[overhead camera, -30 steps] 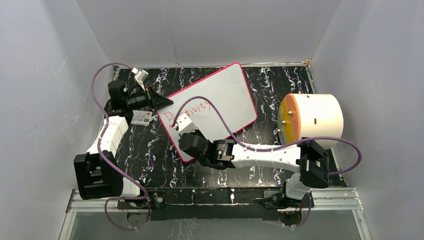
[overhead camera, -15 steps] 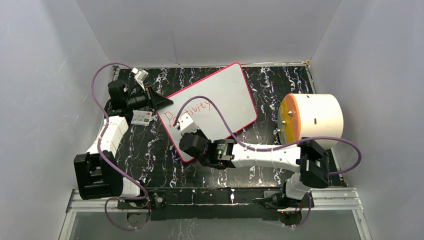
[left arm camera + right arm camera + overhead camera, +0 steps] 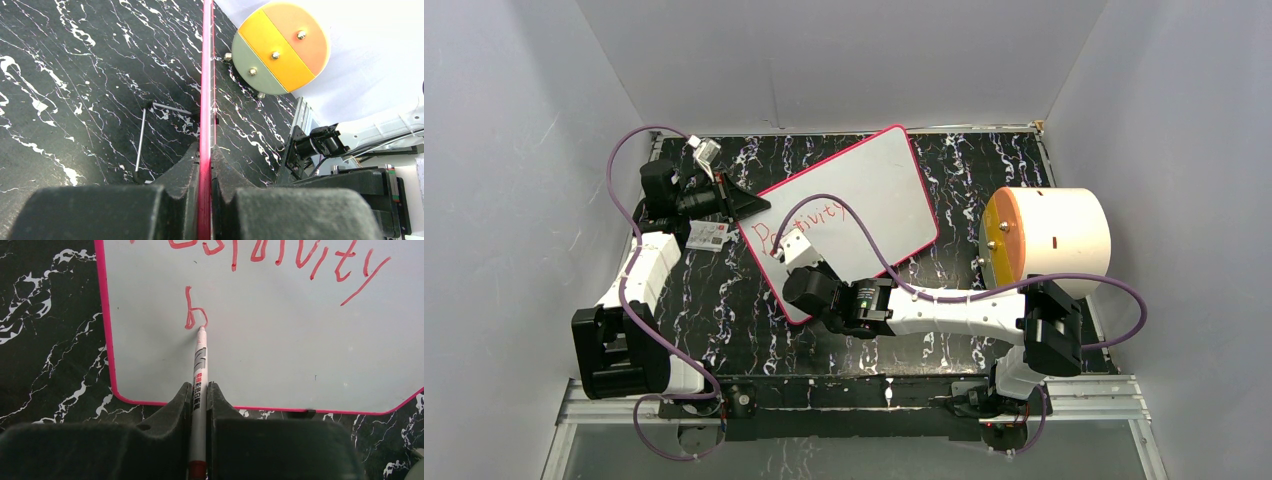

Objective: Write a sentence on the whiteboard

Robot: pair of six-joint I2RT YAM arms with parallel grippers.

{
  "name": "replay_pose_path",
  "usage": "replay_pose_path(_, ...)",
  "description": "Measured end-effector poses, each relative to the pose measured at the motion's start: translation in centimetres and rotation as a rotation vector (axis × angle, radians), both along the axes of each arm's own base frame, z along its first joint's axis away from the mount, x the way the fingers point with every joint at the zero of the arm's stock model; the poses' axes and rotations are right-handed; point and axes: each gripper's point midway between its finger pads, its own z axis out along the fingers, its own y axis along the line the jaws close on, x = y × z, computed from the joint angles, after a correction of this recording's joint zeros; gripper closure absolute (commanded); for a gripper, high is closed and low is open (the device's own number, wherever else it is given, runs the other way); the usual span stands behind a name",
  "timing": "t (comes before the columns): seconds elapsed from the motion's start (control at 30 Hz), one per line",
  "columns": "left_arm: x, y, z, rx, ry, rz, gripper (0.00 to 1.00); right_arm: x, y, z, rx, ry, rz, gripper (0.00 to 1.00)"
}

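Observation:
The whiteboard (image 3: 864, 195) lies slanted on the black marbled table, pink frame around it. My left gripper (image 3: 749, 203) is shut on its left edge; the left wrist view shows the pink frame (image 3: 205, 100) edge-on between the jaws. My right gripper (image 3: 199, 390) is shut on a white marker (image 3: 200, 365) whose tip touches the board. The sentence (image 3: 280, 255) reads "Positivity" in red, with a red "b" (image 3: 192, 310) started below it; in the top view the writing (image 3: 819, 217) is partly hidden by the right wrist (image 3: 809, 285).
A big white drum with an orange and yellow face (image 3: 1049, 238) stands at the right, also in the left wrist view (image 3: 281, 46). A small printed card (image 3: 708, 235) lies by the left gripper. The thin metal legs of the board's stand rest on the table.
The right gripper has shifted slightly toward the board's near left part, drawing the "b". The left arm and the board have not moved.

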Motion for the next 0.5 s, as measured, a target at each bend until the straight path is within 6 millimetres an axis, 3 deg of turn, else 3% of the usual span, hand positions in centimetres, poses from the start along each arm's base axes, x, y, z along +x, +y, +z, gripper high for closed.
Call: replay_pose_path(0.5,0.0,0.0,0.0,0.0,0.0,0.0,1.0,-0.39,0.79,0.09,0.022,0.016,0.035,1.0)
